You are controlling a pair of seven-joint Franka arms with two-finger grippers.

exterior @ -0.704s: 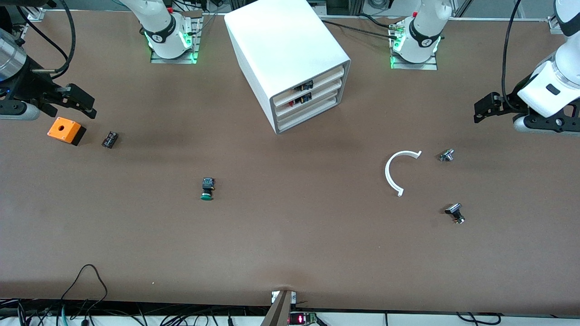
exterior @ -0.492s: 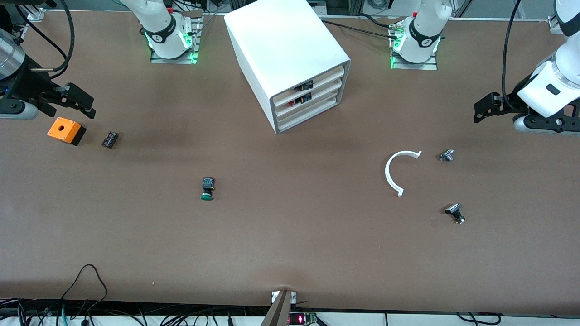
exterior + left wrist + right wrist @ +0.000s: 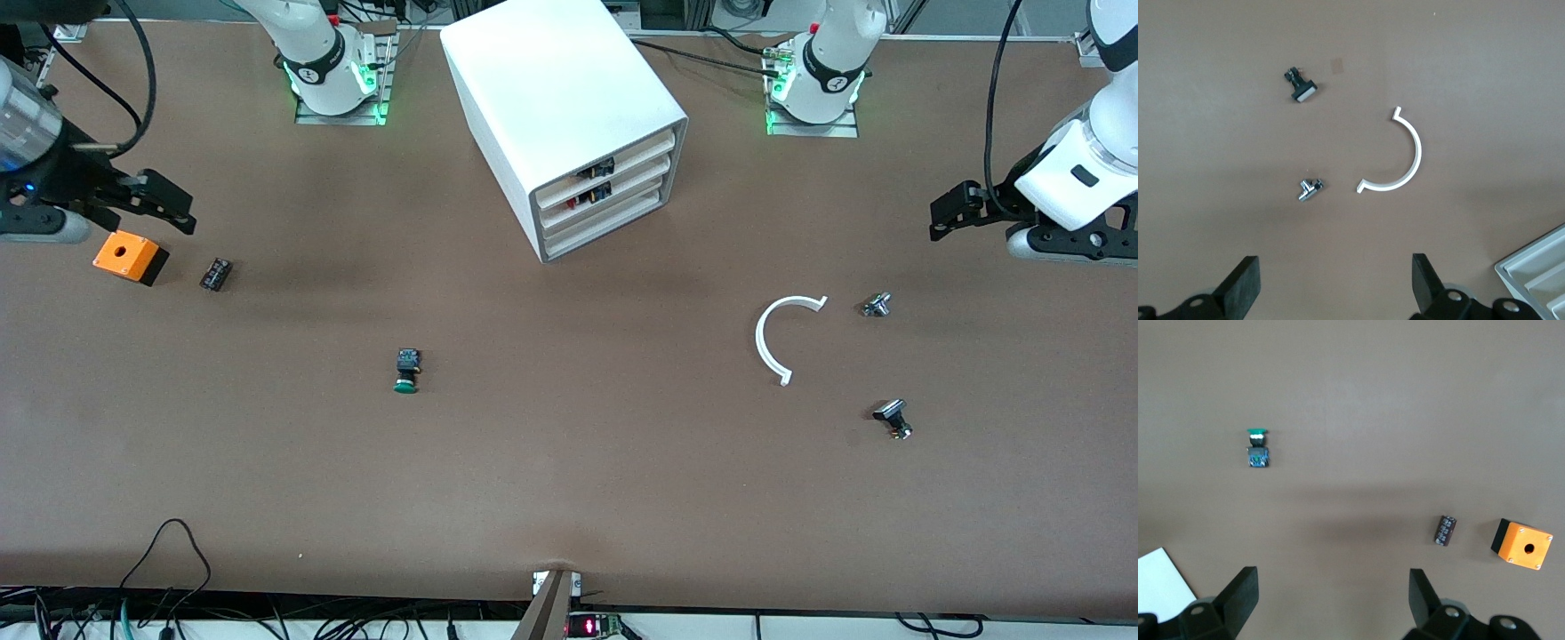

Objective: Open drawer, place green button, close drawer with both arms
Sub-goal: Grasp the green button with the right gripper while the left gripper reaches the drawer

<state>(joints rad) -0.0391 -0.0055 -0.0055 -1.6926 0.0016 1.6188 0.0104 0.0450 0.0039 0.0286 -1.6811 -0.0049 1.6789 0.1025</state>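
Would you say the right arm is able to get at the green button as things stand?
Probably yes: the right tool hangs open over the table, and only bare table separates it from the button.

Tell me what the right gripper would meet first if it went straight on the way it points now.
Probably bare table: the right gripper, jaws open, faces brown surface between the button and a small dark cylinder.

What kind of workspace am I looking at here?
Most likely a robotics lab bench: two arm bases bolted to a brown table, loose cables along its edge, and small electrical parts such as a green push button laid out.
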